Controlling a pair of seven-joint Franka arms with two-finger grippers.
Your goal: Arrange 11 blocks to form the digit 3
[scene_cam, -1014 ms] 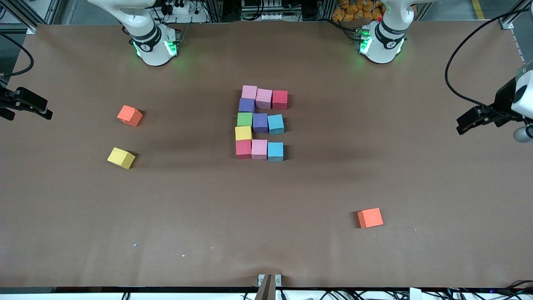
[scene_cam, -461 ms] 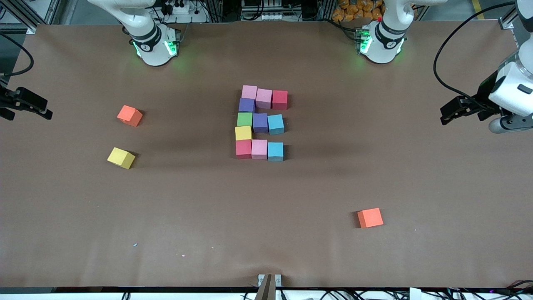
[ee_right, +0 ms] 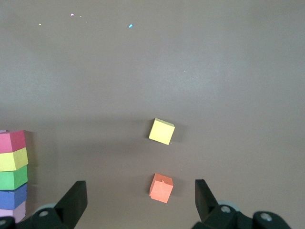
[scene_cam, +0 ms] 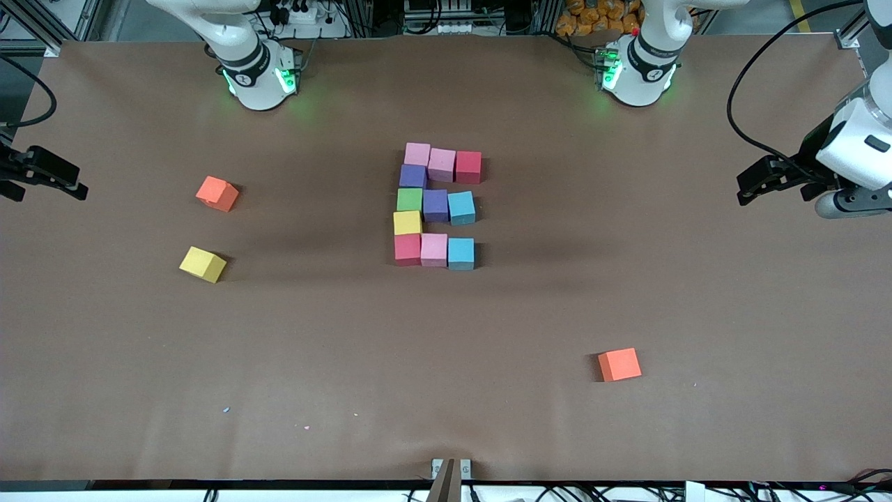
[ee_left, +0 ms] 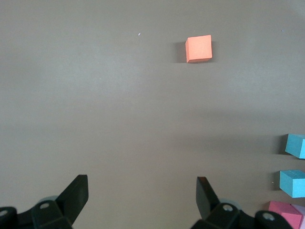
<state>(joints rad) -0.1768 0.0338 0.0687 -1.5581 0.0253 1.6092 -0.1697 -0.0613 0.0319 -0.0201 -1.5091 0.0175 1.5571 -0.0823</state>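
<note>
Eleven blocks [scene_cam: 435, 205] lie touching in the middle of the table as a blocky figure: a five-cube column [ee_right: 13, 177] with three bars branching toward the left arm's end. The light blue bar ends [ee_left: 296, 145] show in the left wrist view. My left gripper [scene_cam: 746, 189] [ee_left: 141, 191] hangs open and empty over bare table at the left arm's end. At the right arm's end my right gripper [scene_cam: 73, 187] [ee_right: 139, 196] waits, open and empty, over the table beside an orange cube [ee_right: 161, 187].
A loose yellow cube [scene_cam: 203, 264] [ee_right: 162, 131] and an orange cube [scene_cam: 217, 194] lie toward the right arm's end. Another orange cube [scene_cam: 619, 364] [ee_left: 198, 48] sits nearer the front camera, toward the left arm's end. Brown paper covers the table [scene_cam: 446, 362].
The left arm has swung in from the table's edge toward the middle and then nearly stopped. The right arm and all cubes have stayed put.
</note>
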